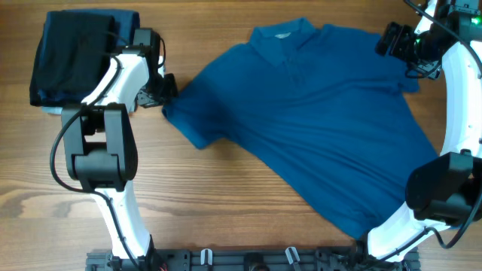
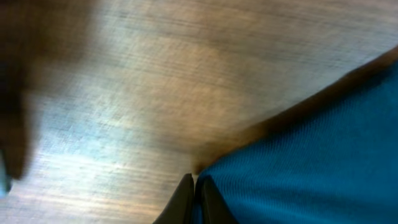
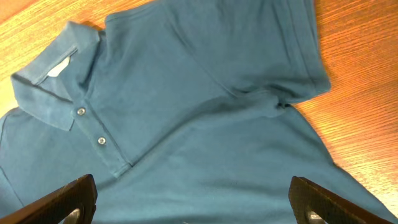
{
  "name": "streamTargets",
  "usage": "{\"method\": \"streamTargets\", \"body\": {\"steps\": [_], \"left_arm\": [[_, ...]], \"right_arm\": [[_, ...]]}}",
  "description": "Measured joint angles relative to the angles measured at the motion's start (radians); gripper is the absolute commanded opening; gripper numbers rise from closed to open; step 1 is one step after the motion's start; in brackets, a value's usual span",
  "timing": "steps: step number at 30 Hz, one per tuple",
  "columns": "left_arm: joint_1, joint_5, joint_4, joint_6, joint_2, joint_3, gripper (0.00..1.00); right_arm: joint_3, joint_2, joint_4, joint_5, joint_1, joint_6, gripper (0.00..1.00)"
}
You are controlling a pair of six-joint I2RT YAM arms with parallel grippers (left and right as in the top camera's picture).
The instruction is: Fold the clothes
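Overhead looks straight down; both wrist cameras closely share the shirt (image 1: 301,113).

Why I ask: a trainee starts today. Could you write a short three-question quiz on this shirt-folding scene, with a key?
1. True or false: the right gripper is open above the blue polo shirt.
2. The left gripper is shut on which thing? A: the shirt's sleeve edge. B: the shirt's collar. C: the folded dark garments.
3. In the right wrist view, how many buttons show on the placket?
Key: 1 true; 2 A; 3 two.
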Motion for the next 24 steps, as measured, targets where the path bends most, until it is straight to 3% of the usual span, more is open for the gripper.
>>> {"method": "streamTargets", "body": {"steps": [1, 6, 7, 12, 16, 21, 24], "left_arm": [[0.0, -0.003, -0.011, 0.0, 0.0, 0.0, 0.11], [0.0, -0.03, -0.08, -0.01, -0.017, -0.004, 0.68], [-0.002, -0.034, -0.081, -0.009, -0.03, -0.006, 1.0], [-0.072, -0.045, -0.008, 0.0, -0.271, -0.016, 1.0], [-0.19, 0.063, 0.221, 0.087, -0.458, -0.001, 1.0], [-0.307, 0.137, 0.477, 0.218, -0.428, 0.0, 1.0], [-0.338, 0.148, 0.601, 0.266, -0.314, 0.0, 0.99]], "right_arm": [[0.0, 0.0, 0.0, 0.0, 0.0, 0.0, 1.0], [0.0, 0.0, 0.0, 0.0, 0.0, 0.0, 1.0], [0.0, 0.0, 0.0, 0.0, 0.0, 0.0, 1.0], [0.0, 0.0, 0.0, 0.0, 0.0, 0.0, 1.0], [0.0, 0.0, 0.0, 0.0, 0.0, 0.0, 1.0], [0.0, 0.0, 0.0, 0.0, 0.0, 0.0, 1.0], [0.0, 0.0, 0.0, 0.0, 0.0, 0.0, 1.0]]}}
